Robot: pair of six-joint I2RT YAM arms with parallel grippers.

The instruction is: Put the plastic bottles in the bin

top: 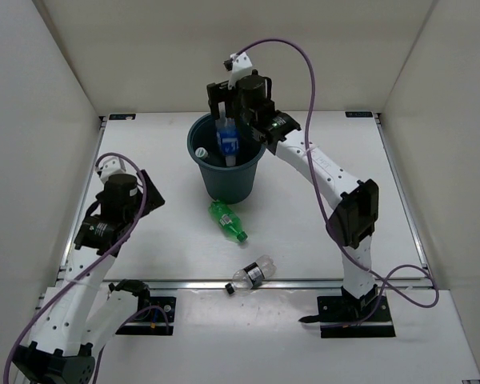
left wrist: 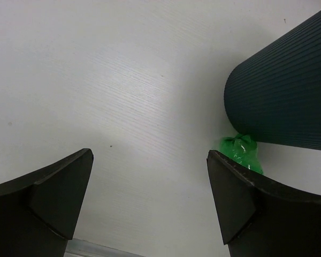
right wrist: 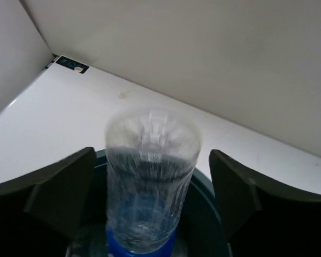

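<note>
**Overhead view only**
- Bin [top: 226, 172], dark teal, one: upright on the table [top: 320, 240], mid-rear.
- Dark-band bottle [top: 252, 274], clear, one: lying at the table's near edge, well apart from the bin. Neither wrist view shows it.
- Second bottle [top: 200, 152], one: inside the bin against its left wall. Only a pale cap end is clear, and its label cannot be told.

**Right wrist view**
- Right gripper [right wrist: 151, 154]: fingers spread, with a gap between each one and the bottle.
- Blue-label bottle [right wrist: 150, 187], clear, one: end-on to the lens, blue band lower down, dropping into the bin mouth. From overhead it stands upright in the bin, its upper end above the rim, under the gripper.

**Left wrist view**
- Left gripper [left wrist: 148, 155]: fingers spread wide over bare table, holding nothing.
- Green bottle [left wrist: 241, 152], one: only a scrap shows here, tucked against the bin's ribbed wall. Overhead shows it whole, lying on the table just in front of the bin.

**Count**
- Bottles, four: two in the bin, two on the table.
- Bins, one.
- Grippers, two.
</note>
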